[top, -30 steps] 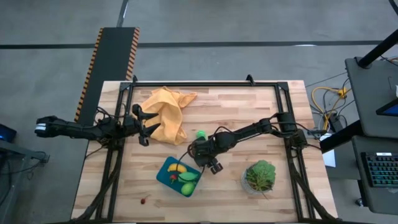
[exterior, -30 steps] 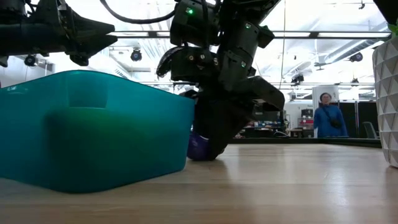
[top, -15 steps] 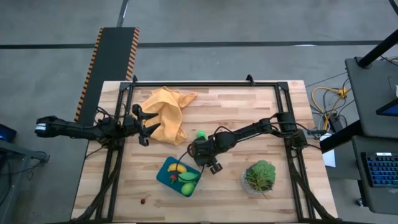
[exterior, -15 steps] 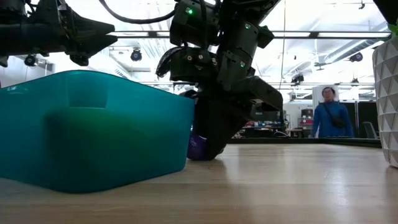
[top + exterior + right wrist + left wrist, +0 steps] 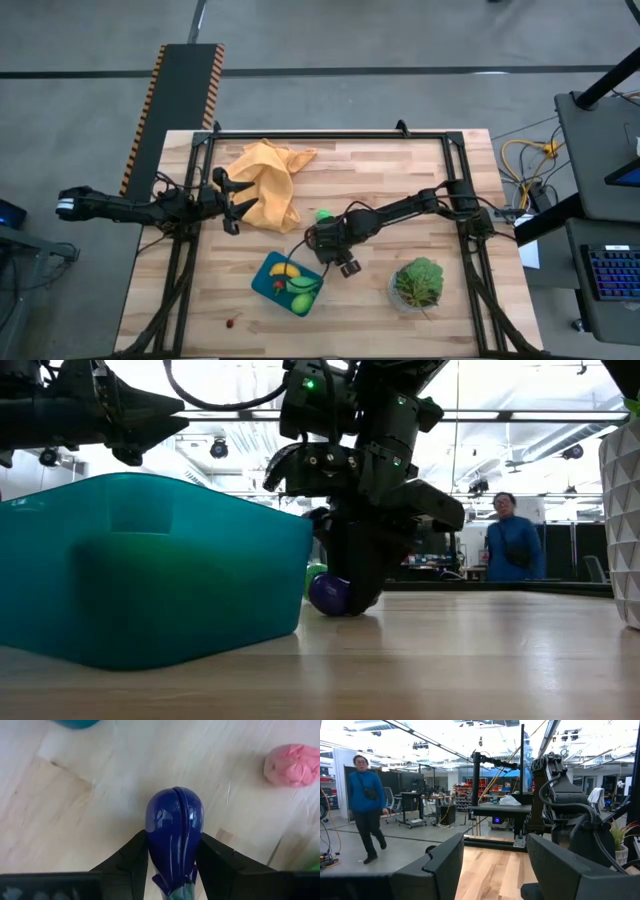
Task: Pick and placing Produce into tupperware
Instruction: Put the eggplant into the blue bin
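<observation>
My right gripper (image 5: 326, 243) points steeply down beside the far right corner of the teal tupperware (image 5: 290, 283), shut on the purple eggplant (image 5: 175, 822). In the low view the eggplant (image 5: 328, 593) shows just right of the tupperware (image 5: 150, 575), at table level. The tupperware holds a yellow banana (image 5: 284, 270) and green ovals (image 5: 301, 286). A green piece (image 5: 323, 215) and a pink piece (image 5: 292, 765) lie on the table near the gripper. A small red piece (image 5: 232, 322) lies near the front edge. My left gripper (image 5: 492, 870) waits open at the table's left edge. My right gripper pinches the eggplant's two sides (image 5: 156, 845) between its two fingers (image 5: 134, 855), on the half toward the green stem. The fingers come from above, slanting down, across the eggplant's length. The round end (image 5: 326, 600) points toward the front; whether it touches the wood I cannot tell.
An orange-yellow cloth (image 5: 268, 182) lies crumpled at the back left, next to my left gripper (image 5: 232, 203). A leafy green plant in a clear pot (image 5: 418, 283) stands at the front right. A person (image 5: 508, 545) walks in the room beyond the table.
My right gripper has tipped and rolled a little at the wrist, staying in place. The eggplant has swung with it: its round end, earlier half hidden behind the tupperware's corner in the low view, now shows clear of it.
</observation>
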You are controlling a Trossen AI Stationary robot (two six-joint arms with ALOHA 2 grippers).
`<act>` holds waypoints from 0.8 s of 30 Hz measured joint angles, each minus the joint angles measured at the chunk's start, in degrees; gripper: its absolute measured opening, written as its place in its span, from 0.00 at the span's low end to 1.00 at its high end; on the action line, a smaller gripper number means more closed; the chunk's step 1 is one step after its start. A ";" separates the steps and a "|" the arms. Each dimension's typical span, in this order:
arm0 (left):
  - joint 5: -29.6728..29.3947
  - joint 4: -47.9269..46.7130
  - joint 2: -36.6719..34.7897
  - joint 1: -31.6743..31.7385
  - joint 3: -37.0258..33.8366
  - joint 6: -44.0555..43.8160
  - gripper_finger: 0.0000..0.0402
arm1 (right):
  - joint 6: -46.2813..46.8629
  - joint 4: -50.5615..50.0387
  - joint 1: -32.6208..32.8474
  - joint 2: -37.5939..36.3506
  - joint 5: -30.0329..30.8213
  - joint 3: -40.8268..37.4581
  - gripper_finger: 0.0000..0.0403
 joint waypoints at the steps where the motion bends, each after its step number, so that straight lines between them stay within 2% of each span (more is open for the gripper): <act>1: 0.00 -0.02 0.01 -0.01 0.00 -0.01 0.51 | 0.00 -0.27 0.02 -0.06 0.00 0.00 0.34; 9: 0.00 -0.01 0.01 -0.01 0.00 0.03 0.51 | 1.43 -6.07 0.00 -1.29 -1.24 1.22 0.34; 17: 0.00 0.00 0.00 -0.01 0.01 0.03 0.51 | 1.48 -4.27 -0.11 -6.89 -2.19 1.36 0.34; 24: 0.00 -0.02 -0.01 0.00 0.02 0.03 0.51 | 1.49 1.49 -0.07 -12.96 -8.63 0.77 0.34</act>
